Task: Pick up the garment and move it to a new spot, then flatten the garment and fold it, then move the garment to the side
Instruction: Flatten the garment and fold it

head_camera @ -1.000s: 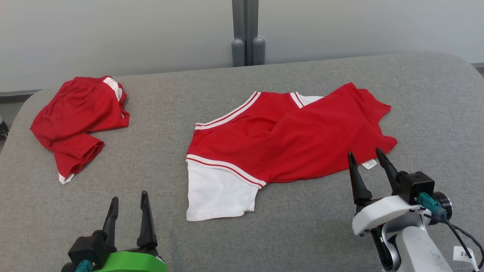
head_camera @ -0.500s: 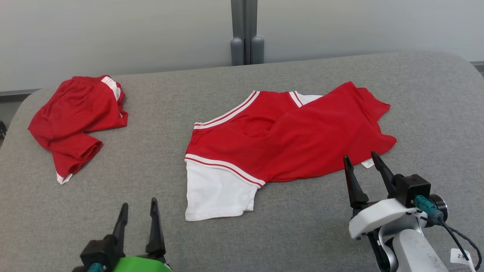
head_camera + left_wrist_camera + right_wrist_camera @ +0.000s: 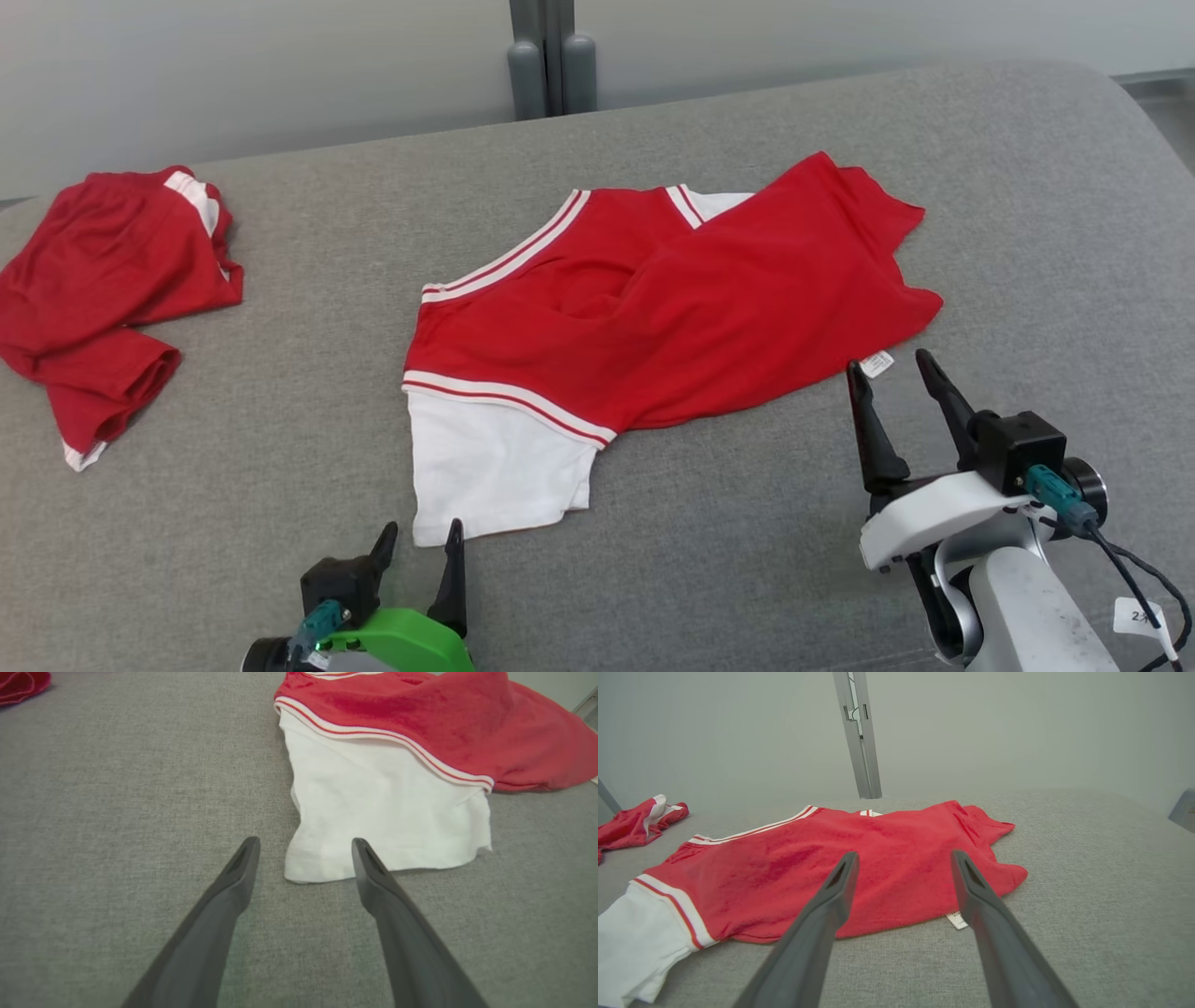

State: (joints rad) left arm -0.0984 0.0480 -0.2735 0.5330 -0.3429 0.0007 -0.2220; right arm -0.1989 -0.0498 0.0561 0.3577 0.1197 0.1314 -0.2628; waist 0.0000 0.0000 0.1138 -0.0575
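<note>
A grey fabric-covered counter (image 3: 280, 485) runs back to a pale wall, where a grey upright post (image 3: 551, 56) stands. At the middle of the counter lies the task's thing, a red jersey shirt with white sleeves and striped white trim (image 3: 672, 317). It is not flat: red cloth is thrown slantwise across the body, covering part of the neckline, and one white sleeve (image 3: 387, 826) sticks out at the near edge.

Well apart from the shirt, on its left, a crumpled red garment with white trim (image 3: 103, 280) sits untouched.

Both claws are released and carry nothing. The left claw (image 3: 421, 530) hovers just in front of the shirt's white sleeve, its jaws straddling that sleeve's near corner in the left wrist view. The right claw (image 3: 888, 364) is at the shirt's near right hem, beside a small white label (image 3: 957, 919).

Whether the shirt has already been carried to its new spot cannot be told. Flattening and folding both look undone; the claws seem poised to start spreading it.
</note>
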